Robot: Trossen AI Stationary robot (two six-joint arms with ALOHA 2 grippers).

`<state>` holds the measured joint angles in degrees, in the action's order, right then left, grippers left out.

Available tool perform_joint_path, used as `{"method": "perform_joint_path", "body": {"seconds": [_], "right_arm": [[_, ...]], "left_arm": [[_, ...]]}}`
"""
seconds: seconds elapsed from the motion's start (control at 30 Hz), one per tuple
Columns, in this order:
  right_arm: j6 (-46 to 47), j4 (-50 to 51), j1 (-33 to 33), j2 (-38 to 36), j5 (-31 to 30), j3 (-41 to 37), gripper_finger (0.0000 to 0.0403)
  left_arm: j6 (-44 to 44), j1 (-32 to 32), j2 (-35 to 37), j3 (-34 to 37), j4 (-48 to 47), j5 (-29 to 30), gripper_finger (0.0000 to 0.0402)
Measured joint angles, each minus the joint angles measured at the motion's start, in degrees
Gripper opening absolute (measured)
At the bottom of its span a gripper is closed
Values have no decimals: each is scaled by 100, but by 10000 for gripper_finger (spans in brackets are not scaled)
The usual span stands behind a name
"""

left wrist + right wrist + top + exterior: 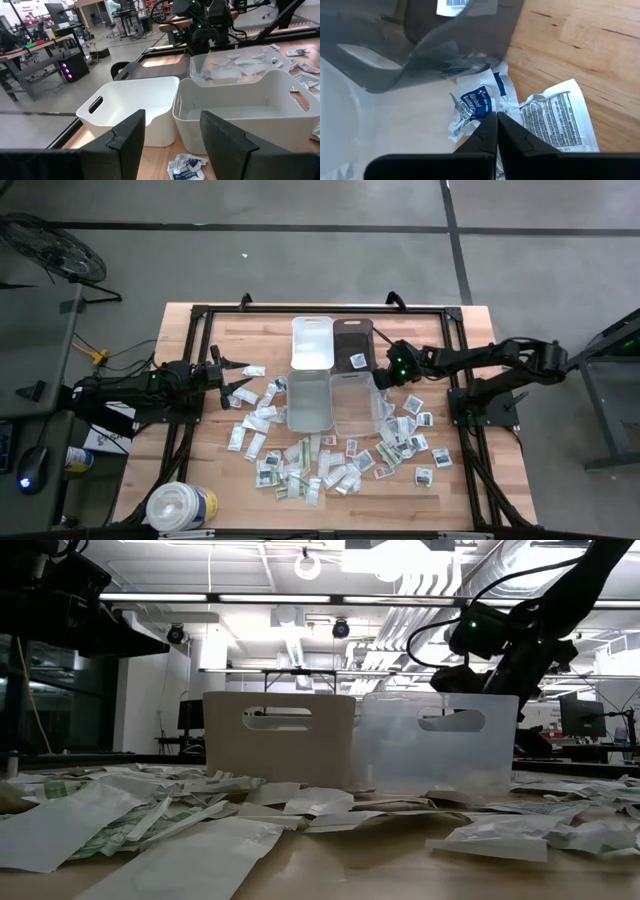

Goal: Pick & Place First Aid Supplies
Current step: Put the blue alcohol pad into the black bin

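The right gripper [496,131], fingers pressed together over a blue-printed packet [476,106] beside the clear bin [356,402], should confirm its pinch before lifting; left gripper [232,376] waits apart.

The right gripper [496,131] hangs low with fingers pressed together, while the left gripper [172,145] holds its fingers apart.

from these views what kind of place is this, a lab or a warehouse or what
Most likely a robotics lab or open workshop: a wooden table framed in black metal, exposed ducts and strip lights overhead, and desks with monitors and computer gear on a concrete floor.
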<state>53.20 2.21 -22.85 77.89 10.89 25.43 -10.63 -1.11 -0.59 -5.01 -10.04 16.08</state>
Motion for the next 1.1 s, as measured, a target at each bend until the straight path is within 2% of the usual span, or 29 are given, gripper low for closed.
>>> {"method": "perform_joint_path", "body": {"seconds": [0.2, 0.83, 1.1], "right_arm": [[64, 9, -2, 2, 274, 0, 7], [211, 40, 39, 4, 86, 0, 98], [233, -41, 52, 23, 158, 0, 102]], "left_arm": [[0, -1, -1, 1, 0, 0, 189], [0, -1, 0, 0, 0, 0, 189], [0, -1, 1, -1, 0, 0, 189]]}}
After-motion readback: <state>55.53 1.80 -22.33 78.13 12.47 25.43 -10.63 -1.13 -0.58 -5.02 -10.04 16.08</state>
